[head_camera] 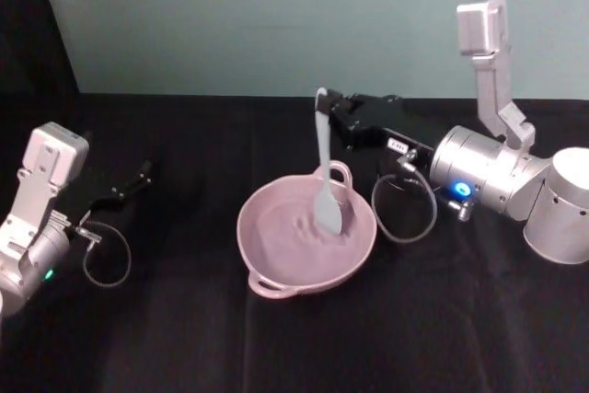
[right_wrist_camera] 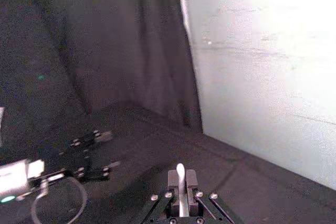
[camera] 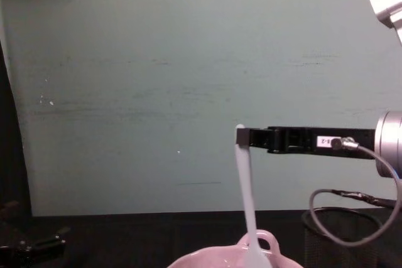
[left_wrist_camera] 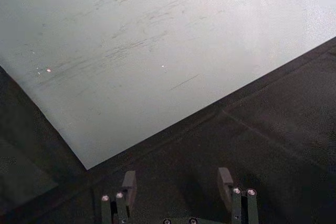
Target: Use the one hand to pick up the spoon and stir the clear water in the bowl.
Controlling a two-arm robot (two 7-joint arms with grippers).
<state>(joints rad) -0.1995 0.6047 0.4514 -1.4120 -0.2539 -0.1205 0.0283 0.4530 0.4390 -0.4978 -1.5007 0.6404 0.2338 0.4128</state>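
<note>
Right jaws tight on spoon [head_camera: 326, 192], tip in bowl [head_camera: 276, 238]; left jaws apart, aside.

Chest view: bowl [camera: 207, 260] cut by lower edge, I get only rim; spoon [camera: 244, 186] scoop cut there too. Mesh cup [camera: 389, 252] right, partly behind cable [camera: 312, 208].

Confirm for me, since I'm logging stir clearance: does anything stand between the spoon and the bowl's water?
Nothing visible does. The right gripper is shut on the spoon at its handle end, and the scoop sits in the bowl. The mesh cup stands aside, on the bowl's right; the left gripper rests open far left.
</note>
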